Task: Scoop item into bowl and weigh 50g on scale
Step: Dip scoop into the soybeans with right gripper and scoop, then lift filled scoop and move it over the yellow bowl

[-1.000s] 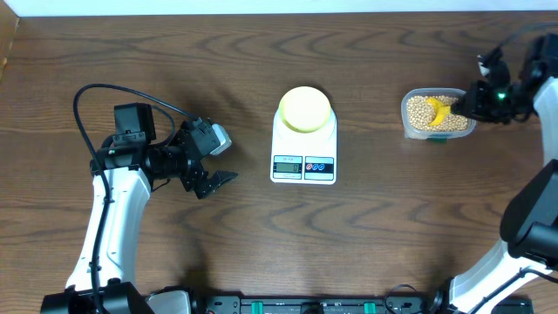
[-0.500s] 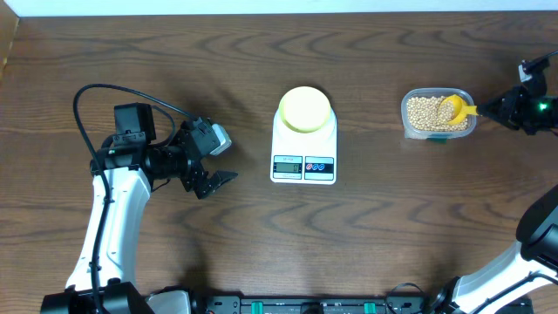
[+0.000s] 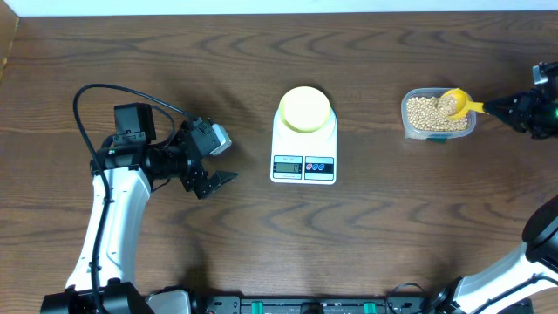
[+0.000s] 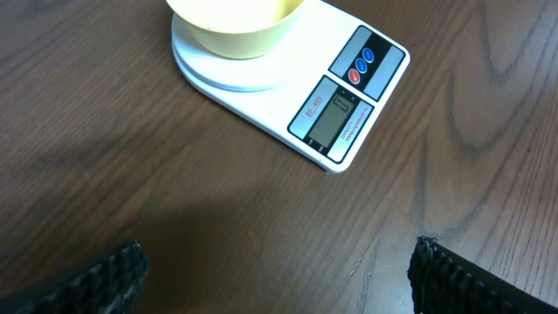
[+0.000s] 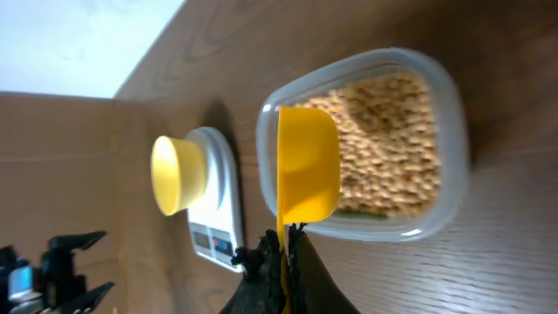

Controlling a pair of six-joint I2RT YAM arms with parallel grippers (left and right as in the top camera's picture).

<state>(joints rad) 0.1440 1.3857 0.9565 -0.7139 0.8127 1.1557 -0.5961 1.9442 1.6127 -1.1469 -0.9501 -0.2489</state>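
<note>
The pale yellow-green bowl [image 3: 305, 108] sits on the white scale [image 3: 303, 160] at the table's middle; both also show in the left wrist view, bowl [image 4: 234, 19] and scale [image 4: 349, 109]. Tan beans [image 3: 425, 111] fill a clear tub [image 3: 438, 133] at the right. My right gripper [image 3: 504, 110] is shut on the handle of a yellow scoop [image 3: 455, 101], whose cup is over the tub's right end; in the right wrist view the scoop [image 5: 305, 161] hangs over the beans [image 5: 388, 139]. My left gripper [image 3: 218, 179] is open and empty left of the scale.
A black cable [image 3: 105, 92] loops above the left arm. The table's far edge [image 3: 279, 12] runs along the top. Bare wood lies between the scale and the tub.
My right gripper has drawn back to the right with the scoop, whose cup has moved from the tub's middle to its right end. The left arm has not moved.
</note>
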